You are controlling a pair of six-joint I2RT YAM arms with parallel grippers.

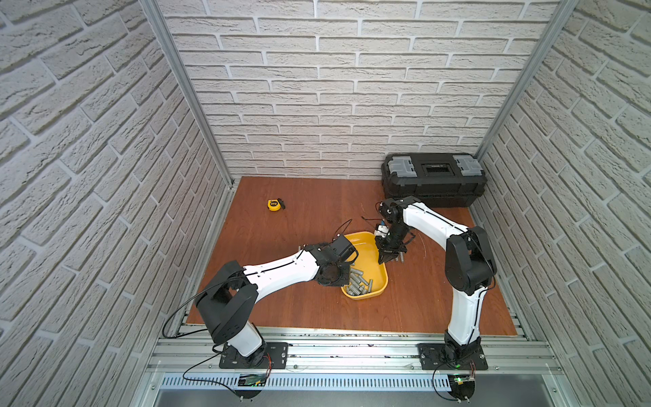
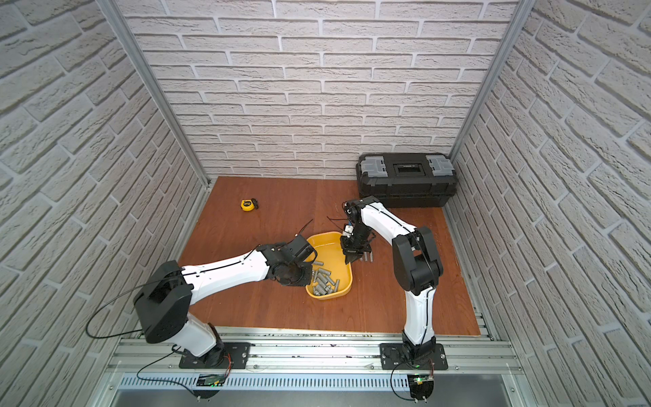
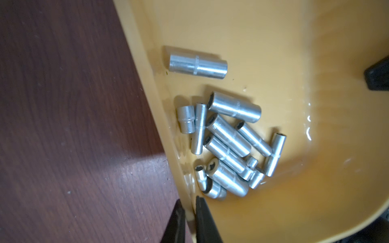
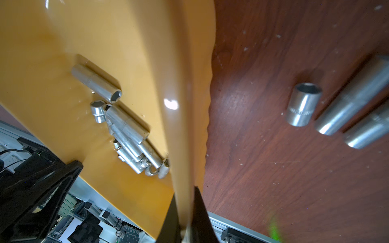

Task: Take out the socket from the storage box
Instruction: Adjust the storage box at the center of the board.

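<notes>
Left gripper (image 3: 188,203) is closed on the side wall of the yellow storage box (image 3: 263,31) in the left wrist view, with one finger inside the box and one outside. A heap of sockets (image 3: 229,145) lies on the box floor just past the inside finger. One lone socket (image 3: 197,66) lies farther from the fingers, apart from the heap. The brown table (image 3: 63,105) is on the outside finger's side.

In the right wrist view, the right gripper (image 4: 185,193) is closed on a wall of the storage box (image 4: 52,42) too, one finger on each side. The heap of sockets (image 4: 130,134) is inside the box, near the inside finger. Three loose sockets (image 4: 353,101) are out on the table on the other side, close together.

In both top views, the storage box (image 1: 366,239) (image 2: 331,239) sits between the two arms. The right gripper (image 1: 384,260) (image 2: 351,260) points down at the box's edge. The left gripper's fingers are hidden under its own wrist. A black toolbox (image 1: 433,179) stands well behind the right gripper. A yellow tape measure (image 1: 274,204) lies far beyond the left gripper.
</notes>
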